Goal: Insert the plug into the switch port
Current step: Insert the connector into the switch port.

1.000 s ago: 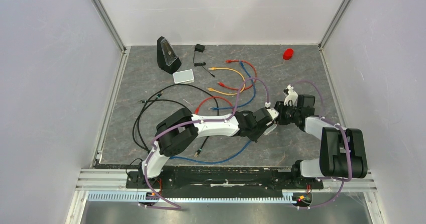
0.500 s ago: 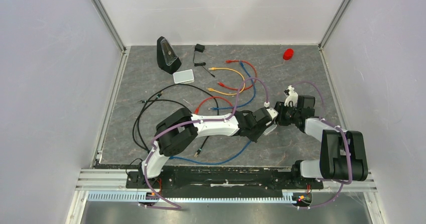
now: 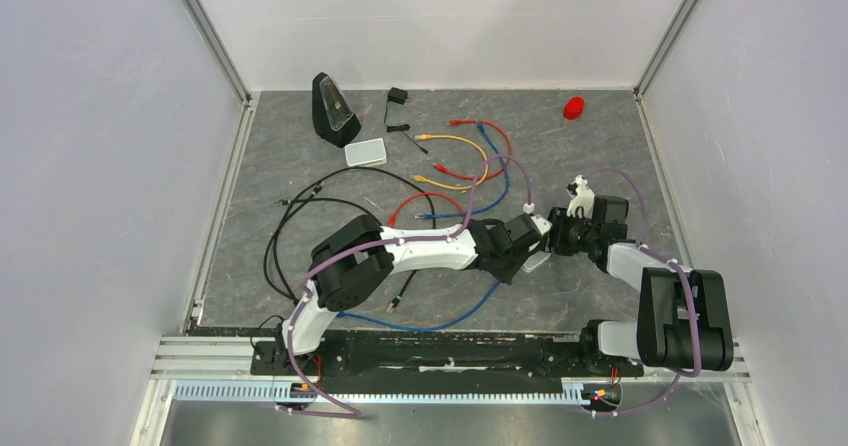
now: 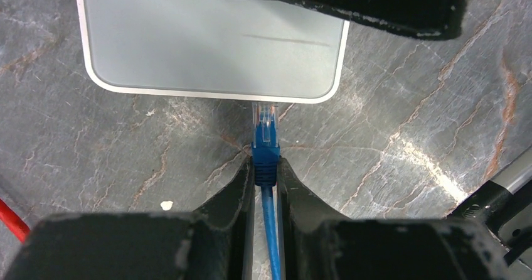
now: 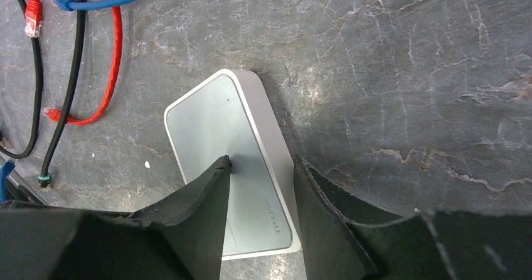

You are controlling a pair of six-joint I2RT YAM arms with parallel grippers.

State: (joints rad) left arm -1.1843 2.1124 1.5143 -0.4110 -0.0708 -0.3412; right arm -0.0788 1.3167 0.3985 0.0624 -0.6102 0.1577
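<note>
Clutter fills the far half of the table [image 3: 280, 146]: black wedge device [image 3: 333, 109], second pale box [image 3: 365, 153] just beside it, small black adapter [image 3: 397, 96], red object [image 3: 573, 107] at far right, and loops of orange cable [image 3: 455, 137], red cable [image 3: 425, 197] and black cable [image 3: 360, 169]. Left arm [image 3: 430, 251] lies low, stretched across to the right. Right arm [image 3: 625, 261] is bent inward to meet it. Both wrists crowd over the switch [image 3: 537, 259]; only a pale sliver of it shows.

Left wrist view: left gripper [image 4: 265, 164] has its jaws clamped on the blue boot of the plug [image 4: 265, 139], with the blue cable [image 4: 271, 230] running back between them. Clear plug tip touches the near edge of the switch, roughly square to it. Switch port not discernible under that edge, and depth of entry cannot be told. One of the other arm's fingers [image 4: 351, 4] overlaps the switch's far side. Switch is cut off at the top of the view.

Right wrist view: right gripper [image 5: 261, 164] has its jaws apart over the switch, one finger on the top face, the other along the side wall. Whether they press it cannot be told. Near end of the switch shows between the jaws. Loose blue connector [image 5: 63, 4] and red connector [image 5: 32, 16] lie at upper left, well apart from the switch.
</note>
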